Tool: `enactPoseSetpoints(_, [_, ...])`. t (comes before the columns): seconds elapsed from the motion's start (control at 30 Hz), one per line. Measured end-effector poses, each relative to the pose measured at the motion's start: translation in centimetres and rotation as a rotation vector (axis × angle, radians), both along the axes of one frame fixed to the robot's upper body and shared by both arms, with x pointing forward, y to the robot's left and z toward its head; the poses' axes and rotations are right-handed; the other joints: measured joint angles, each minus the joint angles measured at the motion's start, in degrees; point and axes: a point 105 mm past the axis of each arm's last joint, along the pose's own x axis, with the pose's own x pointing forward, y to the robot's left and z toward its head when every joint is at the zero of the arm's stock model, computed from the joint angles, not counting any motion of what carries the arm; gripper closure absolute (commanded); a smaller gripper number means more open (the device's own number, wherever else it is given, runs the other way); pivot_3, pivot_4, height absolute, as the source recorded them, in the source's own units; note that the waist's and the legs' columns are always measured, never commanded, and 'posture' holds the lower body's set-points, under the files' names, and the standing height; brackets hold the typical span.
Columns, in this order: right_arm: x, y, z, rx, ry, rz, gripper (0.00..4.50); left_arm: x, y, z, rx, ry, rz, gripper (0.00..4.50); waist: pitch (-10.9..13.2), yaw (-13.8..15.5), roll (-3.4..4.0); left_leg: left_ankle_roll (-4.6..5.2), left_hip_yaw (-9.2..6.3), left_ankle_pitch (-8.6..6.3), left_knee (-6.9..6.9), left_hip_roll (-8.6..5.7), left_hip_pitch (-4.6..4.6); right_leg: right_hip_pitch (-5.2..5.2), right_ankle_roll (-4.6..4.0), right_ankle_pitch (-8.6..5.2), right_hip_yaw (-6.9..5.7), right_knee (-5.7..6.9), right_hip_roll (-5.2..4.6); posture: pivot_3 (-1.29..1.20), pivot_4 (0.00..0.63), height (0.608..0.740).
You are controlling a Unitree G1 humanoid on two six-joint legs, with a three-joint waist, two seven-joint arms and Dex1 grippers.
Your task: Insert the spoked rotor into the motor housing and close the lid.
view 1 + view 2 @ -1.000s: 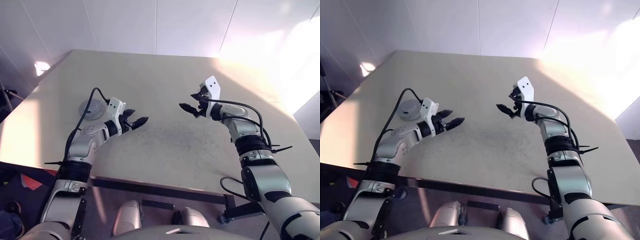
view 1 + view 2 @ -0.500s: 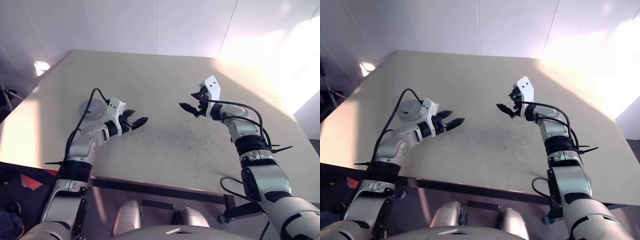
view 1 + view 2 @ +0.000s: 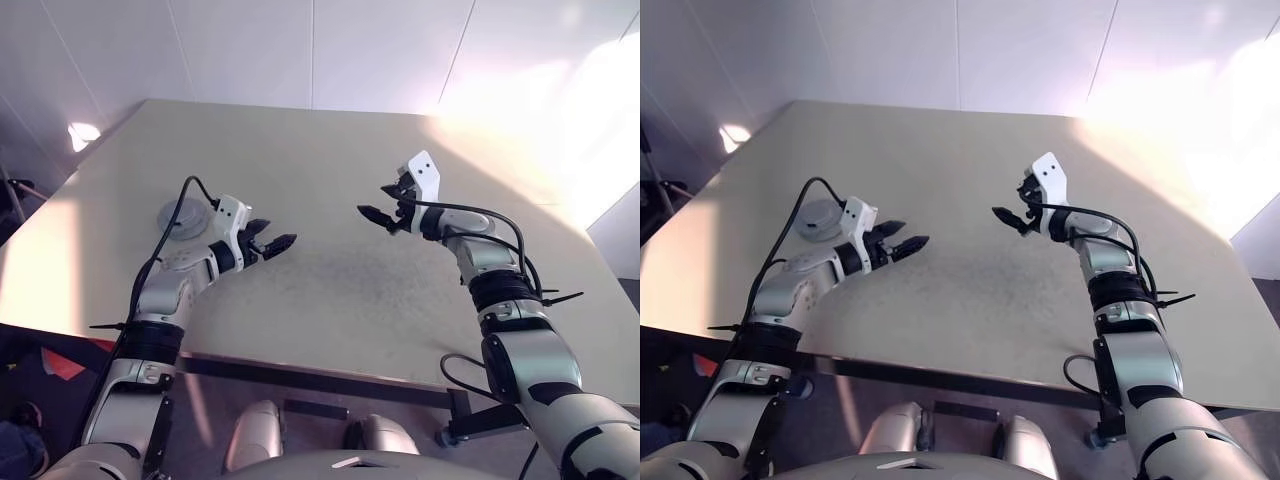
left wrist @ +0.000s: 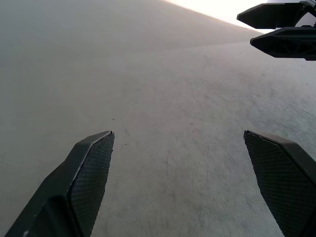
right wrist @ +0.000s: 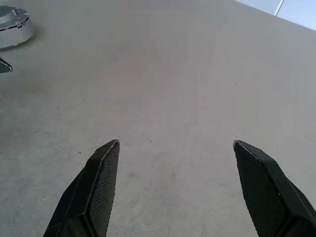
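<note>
The lid (image 3: 181, 219) sits closed on the table (image 3: 330, 160) at left of frame, so the task looks finished, with left gripper (image 3: 268, 241) and right gripper (image 3: 382, 208) fingers spread wide, empty.

Right gripper (image 5: 175, 148) with its two black textured fingers (image 5: 101, 185) spread wide and empty, above a bare beige table (image 5: 173, 84), round grey lid (image 5: 12, 27) lying on the table at the frame's far corner, well apart from the fingers
</note>
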Motion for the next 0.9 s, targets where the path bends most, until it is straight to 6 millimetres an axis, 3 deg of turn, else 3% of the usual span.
enactPoseSetpoints(0.9, [-0.20,0.34,-0.27,-0.012,0.011,0.027,0.37,0.17,-0.09,0.20,-0.015,-0.016,0.011,0.06,0.0,0.0,0.00,0.02,0.00,-0.01,0.00,0.00,0.00,0.00,0.00,0.00,0.00,0.00,0.00,0.00,0.000,0.740])
